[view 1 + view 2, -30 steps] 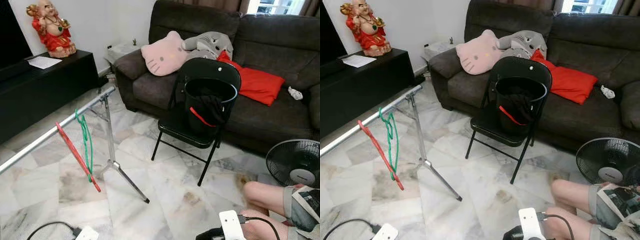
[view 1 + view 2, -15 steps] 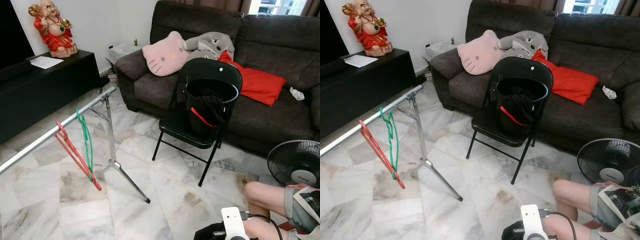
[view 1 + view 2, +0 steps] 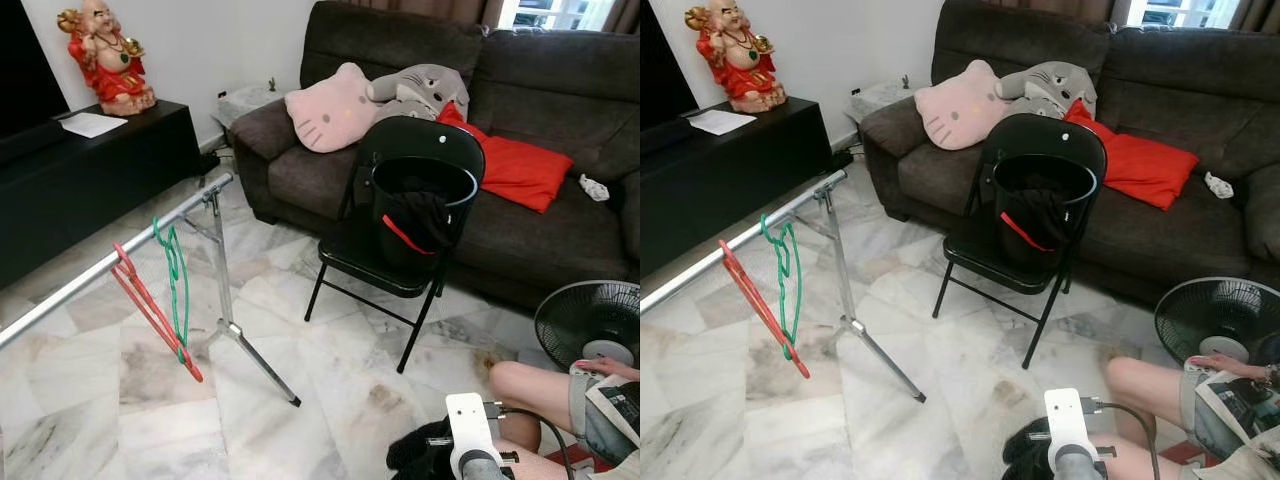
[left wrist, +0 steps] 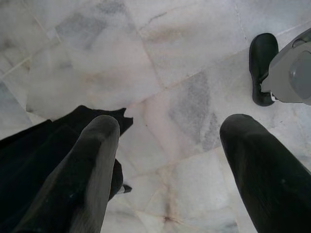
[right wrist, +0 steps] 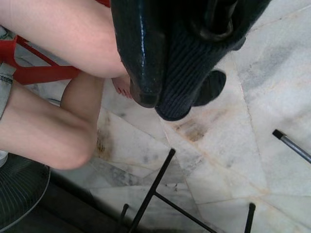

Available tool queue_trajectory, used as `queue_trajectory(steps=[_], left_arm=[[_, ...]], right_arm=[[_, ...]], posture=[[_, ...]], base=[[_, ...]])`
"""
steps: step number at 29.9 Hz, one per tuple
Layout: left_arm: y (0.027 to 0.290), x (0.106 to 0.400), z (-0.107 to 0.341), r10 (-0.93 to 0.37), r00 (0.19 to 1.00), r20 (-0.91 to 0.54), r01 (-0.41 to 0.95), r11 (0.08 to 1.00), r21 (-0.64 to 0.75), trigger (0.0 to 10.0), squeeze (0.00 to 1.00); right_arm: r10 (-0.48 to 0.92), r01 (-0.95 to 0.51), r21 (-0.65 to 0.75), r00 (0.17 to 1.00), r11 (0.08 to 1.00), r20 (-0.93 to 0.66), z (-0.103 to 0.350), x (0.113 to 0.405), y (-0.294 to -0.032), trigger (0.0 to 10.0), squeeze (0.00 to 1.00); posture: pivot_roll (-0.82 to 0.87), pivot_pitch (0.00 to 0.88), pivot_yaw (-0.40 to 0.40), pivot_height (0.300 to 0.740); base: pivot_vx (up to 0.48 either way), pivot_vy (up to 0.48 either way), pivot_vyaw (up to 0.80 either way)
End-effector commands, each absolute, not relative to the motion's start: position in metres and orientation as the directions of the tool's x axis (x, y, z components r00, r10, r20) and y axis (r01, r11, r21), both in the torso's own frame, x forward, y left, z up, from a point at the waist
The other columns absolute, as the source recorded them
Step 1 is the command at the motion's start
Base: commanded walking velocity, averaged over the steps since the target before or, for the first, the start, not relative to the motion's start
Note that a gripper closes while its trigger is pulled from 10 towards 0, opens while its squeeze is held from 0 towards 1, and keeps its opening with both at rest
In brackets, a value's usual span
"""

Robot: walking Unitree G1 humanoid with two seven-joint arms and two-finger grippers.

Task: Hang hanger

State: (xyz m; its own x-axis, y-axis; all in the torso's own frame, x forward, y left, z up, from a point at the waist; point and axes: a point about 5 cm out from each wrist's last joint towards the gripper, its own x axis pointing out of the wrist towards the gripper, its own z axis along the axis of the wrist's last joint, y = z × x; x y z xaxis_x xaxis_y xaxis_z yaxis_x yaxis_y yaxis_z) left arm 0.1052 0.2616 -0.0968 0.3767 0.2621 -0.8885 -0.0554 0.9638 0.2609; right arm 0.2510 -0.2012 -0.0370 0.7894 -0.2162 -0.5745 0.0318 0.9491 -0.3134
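I am looking down at a silver rail [image 3: 110, 262] on a tripod stand, and two hangers are hanging on it — a red hanger [image 3: 152, 312] and a green hanger [image 3: 176, 287] just beside it, both tilting down toward the marble floor [image 3: 330, 390].

My right gripper [image 5: 167, 94] is sitting low by my right side, near a seated person's bare knee [image 3: 520, 385], and its fingers are closing on a black knitted cloth [image 5: 194, 58] that is bunching around them. I cannot make out a hanger in it. In the head view the same dark bundle is showing under my white wrist module [image 3: 468, 425].

My left gripper [image 4: 167, 160] is pointing down at the floor at a slant with its two fingers [image 4: 87, 174] standing wide apart, holding nothing; a piece of black fabric [image 4: 29, 160] is lying on the tiles behind one finger.

Ahead, a black folding chair [image 3: 400, 260] is carrying a black bucket [image 3: 420, 215] with dark clothes in it, in front of a brown sofa [image 3: 560, 120] with a pink cat cushion [image 3: 330, 108] and a red pillow [image 3: 515, 165]. A floor fan [image 3: 590, 325] is standing near the person.
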Motion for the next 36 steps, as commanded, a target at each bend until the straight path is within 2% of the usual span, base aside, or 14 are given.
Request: queue_trajectory(steps=[1,2,6,10,20,31,36], left_arm=[[0.263,0.097,-0.099,0.275,0.336,-0.901,-0.087,0.961,0.261,10.0,0.00],[0.262,0.093,-0.101,0.272,0.313,-0.910,-0.118,0.962,0.246,10.0,0.00],[0.251,0.090,-0.104,0.187,0.332,-0.925,-0.098,0.982,0.164,10.0,0.00],[0.244,0.087,-0.106,0.173,0.328,-0.929,-0.077,0.985,0.157,10.0,0.00],[0.246,0.053,-0.112,0.181,0.232,-0.956,-0.075,0.983,0.168,10.0,0.00],[0.252,0.041,-0.112,0.180,0.207,-0.962,-0.070,0.983,0.169,10.0,0.00],[0.249,0.045,-0.112,0.164,0.215,-0.963,-0.060,0.986,0.155,10.0,0.00]], right_arm=[[-0.216,0.045,-0.317,0.819,0.947,-0.531,-0.029,0.260,-0.202,10.0,0.00],[-0.218,0.053,-0.316,0.829,0.947,-0.514,-0.026,0.263,-0.203,10.0,0.00],[-0.229,0.057,-0.340,0.841,0.939,-0.490,-0.022,0.266,-0.206,10.0,0.00],[-0.253,0.080,-0.353,0.843,0.932,-0.475,-0.021,0.263,-0.214,10.0,0.00],[-0.216,0.147,-0.217,0.916,0.965,-0.338,0.003,0.280,-0.217,10.0,0.00],[-0.158,0.106,-0.184,0.942,0.977,-0.296,0.012,0.288,-0.209,10.0,0.00],[-0.153,0.100,-0.184,0.941,0.978,-0.301,0.012,0.289,-0.208,10.0,0.00]], posture=[[0.06,0.000,0.011,0.740],[0.06,0.000,0.010,0.740],[0.05,0.000,0.007,0.740],[0.06,0.000,0.003,0.740],[0.04,0.000,0.007,0.740],[0.05,0.000,0.009,0.740],[0.05,0.000,0.008,0.740]], base=[[0.000,0.000,0.00],[0.000,0.000,0.00],[0.000,0.000,0.00],[0.000,0.000,0.00],[0.000,0.000,0.00],[0.000,0.000,0.78],[0.000,0.000,0.80]])
